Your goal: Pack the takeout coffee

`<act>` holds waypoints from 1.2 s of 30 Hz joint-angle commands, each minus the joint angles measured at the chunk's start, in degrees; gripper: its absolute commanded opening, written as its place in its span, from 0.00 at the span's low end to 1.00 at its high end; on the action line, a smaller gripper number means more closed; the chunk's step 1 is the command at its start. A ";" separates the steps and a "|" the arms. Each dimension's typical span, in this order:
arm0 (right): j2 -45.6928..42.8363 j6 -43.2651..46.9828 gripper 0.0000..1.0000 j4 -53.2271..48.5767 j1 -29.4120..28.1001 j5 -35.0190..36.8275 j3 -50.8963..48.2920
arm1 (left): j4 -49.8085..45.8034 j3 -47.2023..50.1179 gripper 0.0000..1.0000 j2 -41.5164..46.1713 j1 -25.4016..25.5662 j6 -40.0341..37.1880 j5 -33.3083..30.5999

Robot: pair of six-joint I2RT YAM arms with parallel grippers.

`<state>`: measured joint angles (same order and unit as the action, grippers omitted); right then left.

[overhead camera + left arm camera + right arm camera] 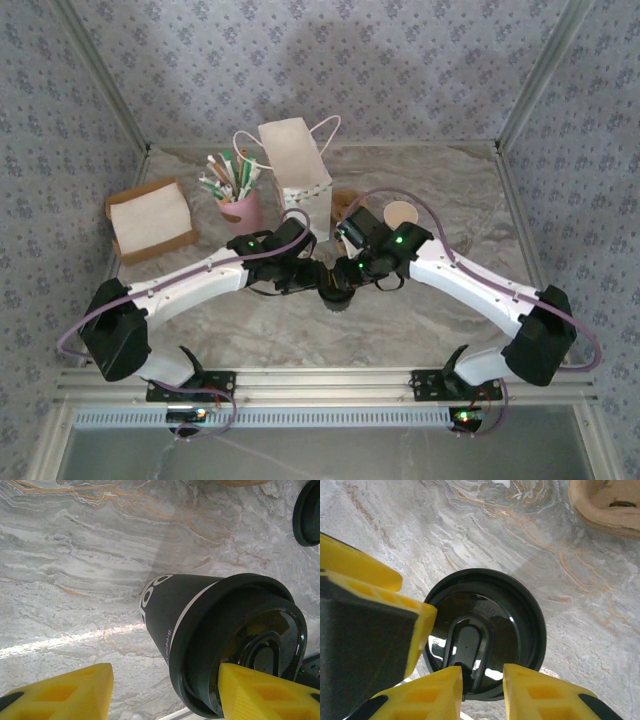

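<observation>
Near centre: dark cup [170, 615], the takeout coffee, stands on the table [450, 330] with a black lid [485, 630] seated on it. Left gripper [162, 682] is spread around this cup, one finger against the lid rim and the other clear of the wall. Right gripper [482, 680] hovers over the lid, jaws narrowly parted astride the raised spout; whether they touch it, cannot tell.

Farther right: tan cup [400, 213] is upright, open and unlidded. It sits just beyond the right wrist, apart from both sets of jaws. A spare lid [307, 512] lies on the table.

Far centre: bag [295, 165], upright.

Judgement: packing is at an early stage. The dark cup is lidded but not bagged; lifting and bagging remain.
</observation>
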<state>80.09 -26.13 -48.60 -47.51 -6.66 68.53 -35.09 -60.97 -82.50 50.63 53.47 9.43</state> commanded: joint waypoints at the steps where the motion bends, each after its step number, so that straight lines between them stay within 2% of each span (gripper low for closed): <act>1: 1.44 0.29 0.30 -0.67 0.49 0.42 0.31 | -2.54 -0.23 0.57 0.65 0.00 -0.30 -1.64; 9: 1.82 1.08 0.29 0.66 1.02 -0.01 -4.61 | -0.19 -0.55 0.57 -0.18 0.26 0.01 0.16; 17: -0.75 0.58 0.30 -1.65 0.54 2.04 -2.00 | -0.17 -0.31 0.57 2.76 0.39 0.59 -1.16; 18: -1.07 0.49 0.33 -2.25 0.38 2.48 -1.04 | -0.66 -0.37 0.58 3.88 0.35 0.58 -2.06; 21: -2.04 -0.08 0.50 -3.65 -0.22 3.76 1.90 | -2.85 -0.59 0.63 8.03 0.13 0.67 -5.96; 25: -2.11 -0.32 0.73 -4.87 -0.91 5.03 3.79 | -7.63 0.61 0.78 14.61 -0.55 1.01 -11.12; 28: -1.05 -0.08 0.85 -5.19 -1.69 5.81 4.82 | -9.30 3.34 0.91 20.11 -1.99 1.67 -12.70; 30: 0.33 0.19 0.90 -5.68 -2.47 6.64 5.84 | -10.67 5.06 0.99 23.15 -3.02 2.04 -13.67; 36: 5.54 1.08 0.98 -8.26 -5.34 10.99 9.36 | -13.74 9.05 0.99 29.61 -6.07 2.52 -14.22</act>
<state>83.68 -25.82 -53.41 -51.75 0.73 75.68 -45.45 -52.73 -54.85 45.34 55.42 -3.16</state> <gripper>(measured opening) 0.972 0.994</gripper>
